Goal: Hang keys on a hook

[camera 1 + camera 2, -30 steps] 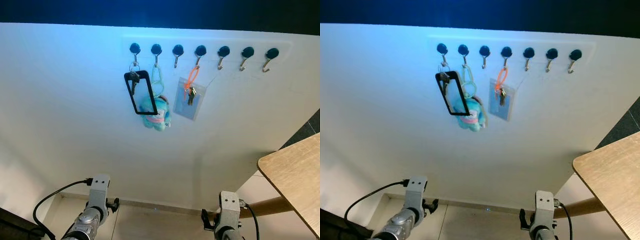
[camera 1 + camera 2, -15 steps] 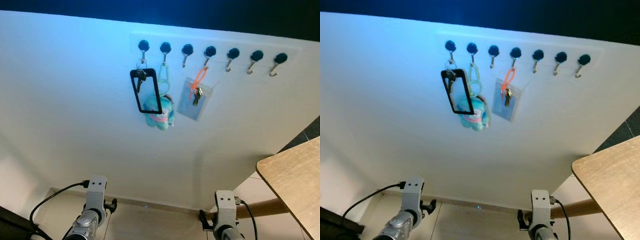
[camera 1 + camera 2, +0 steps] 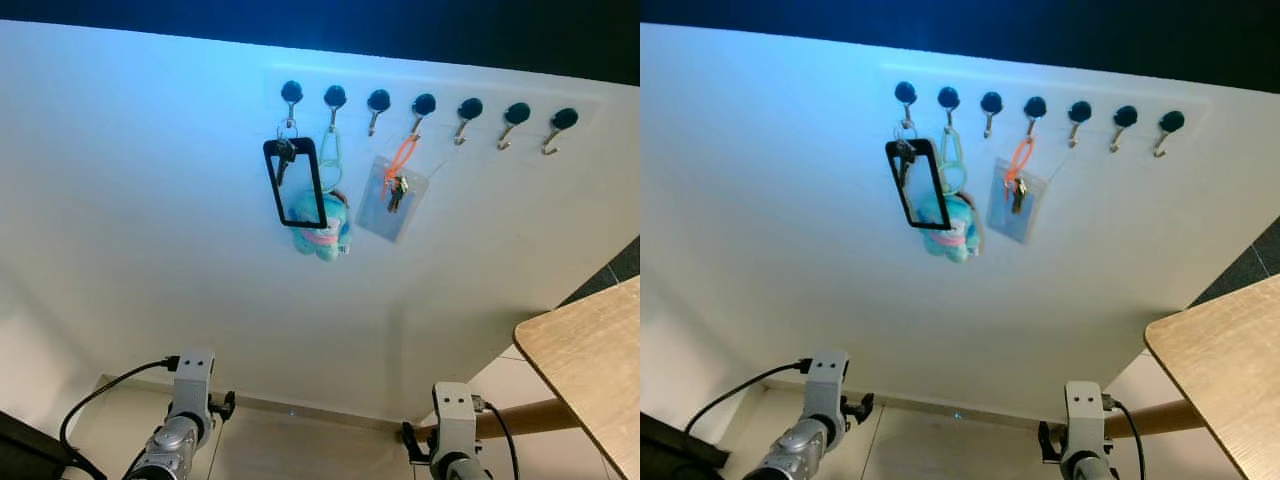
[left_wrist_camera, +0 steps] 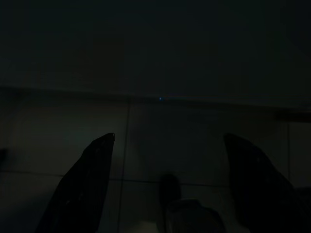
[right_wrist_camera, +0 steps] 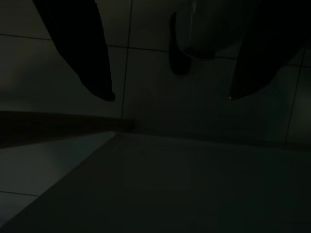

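A row of several black-knobbed hooks (image 3: 378, 102) runs along the top of a white wall. The leftmost hook holds a bunch of keys (image 3: 285, 153) with a black rectangular tag (image 3: 294, 182). On the second hook hangs a teal plush toy (image 3: 322, 228) by a teal clip. The fourth carries keys on an orange loop (image 3: 400, 165) in front of a clear pouch (image 3: 394, 197). The third hook and three hooks on the right (image 3: 510, 116) are bare. Both arms hang low, far below the hooks. In the dark wrist views my left gripper (image 4: 169, 137) and right gripper (image 5: 170, 97) are open, holding nothing.
A wooden table (image 3: 590, 350) juts in at the lower right, close to my right arm (image 3: 455, 425). A black cable (image 3: 100, 400) trails from my left arm (image 3: 190, 395). Tiled floor lies below, meeting the wall at a baseboard (image 3: 300, 408).
The camera has shifted a little, so the hook row sits further right in the picture. Nothing on the hooks has moved, and both arms still hang idle.
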Controlling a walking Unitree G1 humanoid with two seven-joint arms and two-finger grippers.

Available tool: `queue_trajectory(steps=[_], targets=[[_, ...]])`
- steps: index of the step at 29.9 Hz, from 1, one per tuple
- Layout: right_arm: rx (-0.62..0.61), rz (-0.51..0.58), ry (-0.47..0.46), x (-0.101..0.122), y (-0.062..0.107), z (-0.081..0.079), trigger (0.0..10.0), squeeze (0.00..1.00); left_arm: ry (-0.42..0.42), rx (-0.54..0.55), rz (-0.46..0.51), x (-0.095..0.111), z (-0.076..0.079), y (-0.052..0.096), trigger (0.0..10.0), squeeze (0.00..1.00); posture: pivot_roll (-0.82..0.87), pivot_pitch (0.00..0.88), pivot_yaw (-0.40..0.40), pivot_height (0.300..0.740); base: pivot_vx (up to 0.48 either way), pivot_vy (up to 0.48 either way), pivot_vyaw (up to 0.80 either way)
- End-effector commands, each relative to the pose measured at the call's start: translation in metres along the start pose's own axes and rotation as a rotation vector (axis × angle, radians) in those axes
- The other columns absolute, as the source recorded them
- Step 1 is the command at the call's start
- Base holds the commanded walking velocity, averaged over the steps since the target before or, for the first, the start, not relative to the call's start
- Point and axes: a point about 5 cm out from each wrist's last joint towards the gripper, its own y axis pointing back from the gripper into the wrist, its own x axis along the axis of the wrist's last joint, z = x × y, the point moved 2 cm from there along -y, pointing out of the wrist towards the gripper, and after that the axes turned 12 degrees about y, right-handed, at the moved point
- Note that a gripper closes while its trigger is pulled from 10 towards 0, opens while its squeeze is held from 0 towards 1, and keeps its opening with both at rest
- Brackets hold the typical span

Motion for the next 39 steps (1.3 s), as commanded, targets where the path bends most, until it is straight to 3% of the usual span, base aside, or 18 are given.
queue_trajectory(steps=[1, 6, 39], targets=[[-0.008, -0.02, -0.02, -0.0062, 0.0021, -0.0007, 10.0, 0.0, -0.008, -0.015, 0.0, 0.0005, 0.0034, -0.0007, 10.0, 0.0, 0.04, 0.019, -0.028, 0.74, 0.0, 0.0, 0.0], [-0.008, -0.022, -0.025, -0.0074, 0.0027, -0.0023, 10.0, 0.0, -0.016, -0.017, -0.005, -0.0004, 0.0025, -0.0003, 10.0, 0.0, 0.04, 0.018, -0.028, 0.74, 0.0, 0.0, 0.0], [-0.009, -0.031, -0.042, -0.0093, 0.0033, -0.005, 10.0, 0.0, -0.075, -0.045, -0.017, 0.0026, 0.0045, -0.0014, 10.0, 0.0, 0.05, 0.03, -0.022, 0.74, -0.309, 0.0, 0.0]])
